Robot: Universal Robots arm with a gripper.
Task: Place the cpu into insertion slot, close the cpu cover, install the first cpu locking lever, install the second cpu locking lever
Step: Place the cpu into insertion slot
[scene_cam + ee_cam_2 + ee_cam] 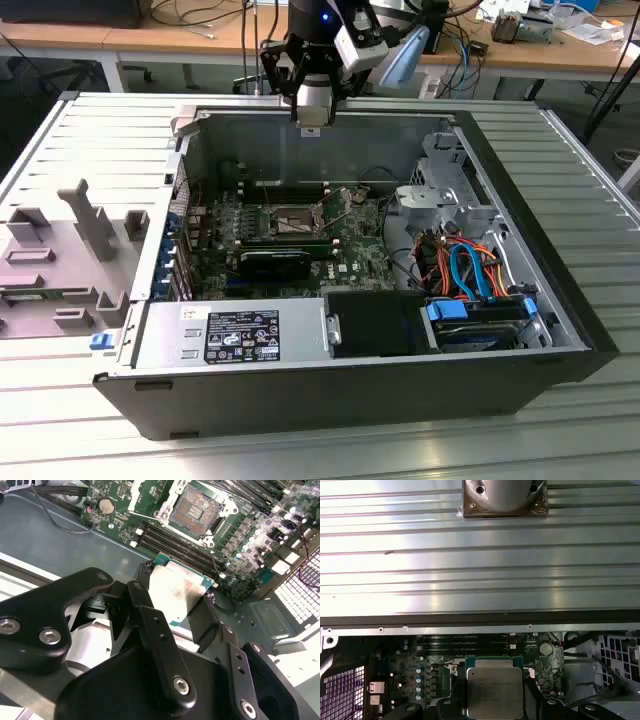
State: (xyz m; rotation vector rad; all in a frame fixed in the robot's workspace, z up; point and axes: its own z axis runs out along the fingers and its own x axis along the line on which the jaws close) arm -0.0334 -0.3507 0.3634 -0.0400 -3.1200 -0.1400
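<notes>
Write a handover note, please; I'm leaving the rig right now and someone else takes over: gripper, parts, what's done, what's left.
Gripper: shut on the cpu, clamped by its edges and held in the air over the open computer case, near the case's far wall in the exterior view.
Insertion slot: bare, contacts exposed, no chip in it. The cpu hangs apart from it.
Done: cpu is in the grip.
Left: seating it, and every step after that.
</notes>
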